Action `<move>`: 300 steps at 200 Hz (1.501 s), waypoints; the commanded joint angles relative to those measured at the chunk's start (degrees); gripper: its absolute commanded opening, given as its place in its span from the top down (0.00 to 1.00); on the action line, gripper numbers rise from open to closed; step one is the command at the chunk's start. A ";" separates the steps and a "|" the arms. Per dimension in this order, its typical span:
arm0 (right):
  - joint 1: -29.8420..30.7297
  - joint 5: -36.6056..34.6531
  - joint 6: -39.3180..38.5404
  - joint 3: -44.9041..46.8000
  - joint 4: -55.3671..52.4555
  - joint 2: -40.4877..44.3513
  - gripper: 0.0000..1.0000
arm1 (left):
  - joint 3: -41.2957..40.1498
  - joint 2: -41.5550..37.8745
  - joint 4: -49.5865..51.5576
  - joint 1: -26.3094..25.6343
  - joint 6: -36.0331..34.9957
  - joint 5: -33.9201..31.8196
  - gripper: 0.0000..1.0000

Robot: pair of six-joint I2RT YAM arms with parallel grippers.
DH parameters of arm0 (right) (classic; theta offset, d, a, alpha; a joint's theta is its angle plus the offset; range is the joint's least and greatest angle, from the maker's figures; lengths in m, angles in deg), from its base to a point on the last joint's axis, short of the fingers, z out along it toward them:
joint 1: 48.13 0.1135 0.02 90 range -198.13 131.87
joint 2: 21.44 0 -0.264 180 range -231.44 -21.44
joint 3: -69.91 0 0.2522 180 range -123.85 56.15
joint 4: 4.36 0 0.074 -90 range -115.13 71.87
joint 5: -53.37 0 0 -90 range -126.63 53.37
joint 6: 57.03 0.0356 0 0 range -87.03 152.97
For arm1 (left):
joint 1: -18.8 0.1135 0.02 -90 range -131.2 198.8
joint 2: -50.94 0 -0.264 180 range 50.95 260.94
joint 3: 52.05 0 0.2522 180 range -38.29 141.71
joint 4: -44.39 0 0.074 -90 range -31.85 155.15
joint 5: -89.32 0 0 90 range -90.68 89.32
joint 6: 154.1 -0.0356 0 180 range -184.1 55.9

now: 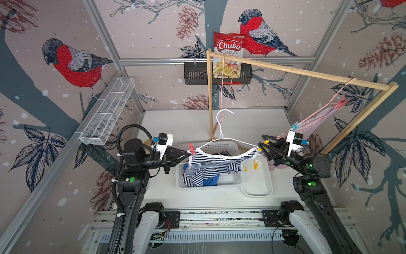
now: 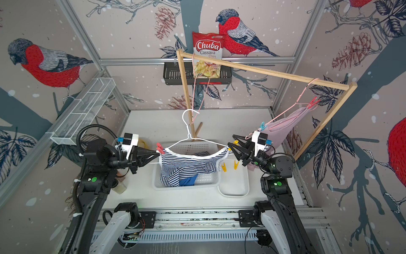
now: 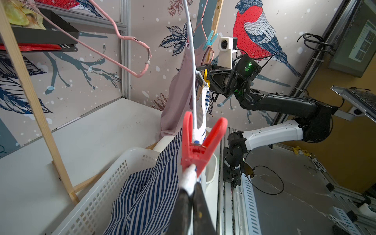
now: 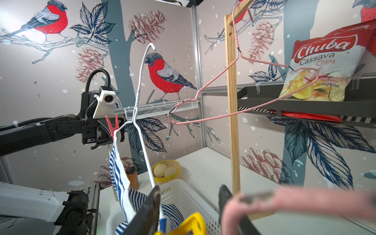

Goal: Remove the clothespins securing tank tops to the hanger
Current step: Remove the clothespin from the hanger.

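Observation:
A black-and-white striped tank top [image 1: 211, 165] hangs from a white wire hanger [image 1: 222, 132] over a white basket [image 1: 208, 188]. A red clothespin [image 1: 191, 148] [image 3: 200, 146] pins its left strap. My left gripper [image 1: 188, 154] [image 3: 192, 191] is shut on that hanger end, just below the pin. A yellow clothespin [image 1: 266, 142] [image 4: 191, 223] sits on the right end. My right gripper [image 1: 261, 140] [image 4: 190, 189] stands open around it. A mauve-pink tank top [image 1: 316, 122] hangs on a pink hanger, held by a teal clothespin [image 1: 294, 126] and a red-pink clothespin [image 1: 341, 102]. A blue tank top [image 1: 211, 181] lies in the basket.
Two loose yellow pins [image 1: 256, 165] lie in a white tray [image 1: 257, 187] right of the basket. A wooden rack [image 1: 285, 69] carries the pink hangers, one of them [image 1: 224, 88] empty. A chips bag [image 1: 228, 52] stands in a black wall shelf. A yellow bowl [image 4: 165, 173] and a jar [image 4: 132, 177] stand left of the basket.

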 commanded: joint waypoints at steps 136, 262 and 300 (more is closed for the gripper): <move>-0.82 -7.66 2.31 2.00 1.96 5.89 1.00 | 1.15 2.43 4.28 -2.96 -5.80 -3.68 1.00; 4.72 -15.05 -2.06 2.72 -8.79 10.41 1.00 | 1.11 -1.94 -11.09 -3.19 4.03 -22.76 1.00; 8.77 -22.05 -5.14 7.78 -11.69 17.18 1.00 | 2.28 0.13 -11.96 -3.19 4.87 -22.32 1.00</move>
